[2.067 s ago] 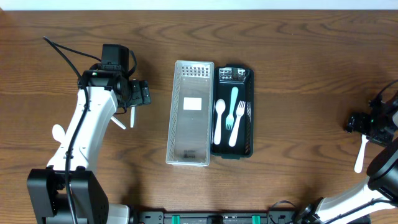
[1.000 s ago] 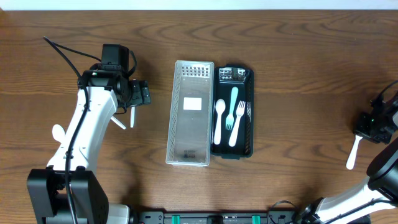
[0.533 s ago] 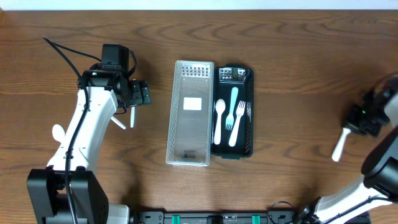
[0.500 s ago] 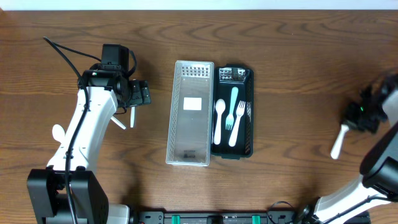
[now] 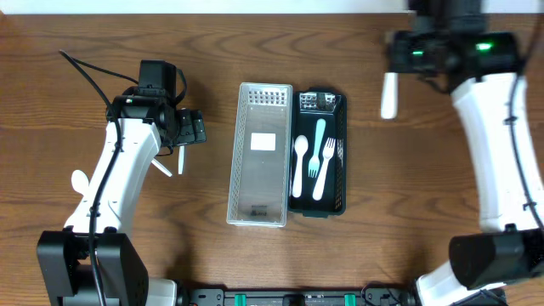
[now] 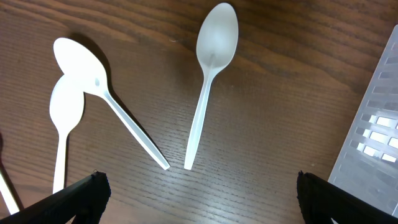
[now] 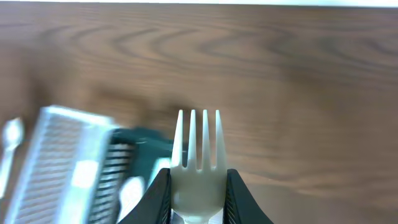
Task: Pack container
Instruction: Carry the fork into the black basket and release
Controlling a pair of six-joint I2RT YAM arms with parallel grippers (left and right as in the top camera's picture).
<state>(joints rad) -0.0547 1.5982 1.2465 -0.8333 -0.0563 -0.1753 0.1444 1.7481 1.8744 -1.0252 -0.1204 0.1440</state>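
At the left, the overhead view hides most of the loose cutlery under the white left arm. The left wrist view shows it plainly: three white plastic spoons (image 6: 204,99) lie on the brown wood-grain table (image 6: 280,74). Two lie at the left with their smooth oval bowls overlapping, and the third lies apart, its thin handle tapering toward the camera. The left gripper (image 6: 202,196) hangs over them with its dark fingertips spread wide at the bottom corners, touching nothing. A ribbed translucent corner cuts into that view's right edge.

From overhead, that corner belongs to a long translucent piece (image 5: 261,155). It is rectangular, slotted at its far end and carries a white label. Whether it is a lid or a tray cannot be told. Touching its right side is the container (image 5: 340,127), a dark, narrow tray with slatted walls at the table's middle. Inside it lie a white spoon (image 5: 299,166), a teal utensil (image 5: 320,136) and a packed fork (image 5: 325,170), side by side lengthwise.

Right of the container's far end, the right gripper (image 5: 393,66) is clamped on a held fork (image 5: 388,95), which shows overhead only as a blurred white bar. The right wrist view shows what that angle cannot: four matte white tines (image 7: 198,134) point away between the black fingers (image 7: 158,193), with the container blurred below.
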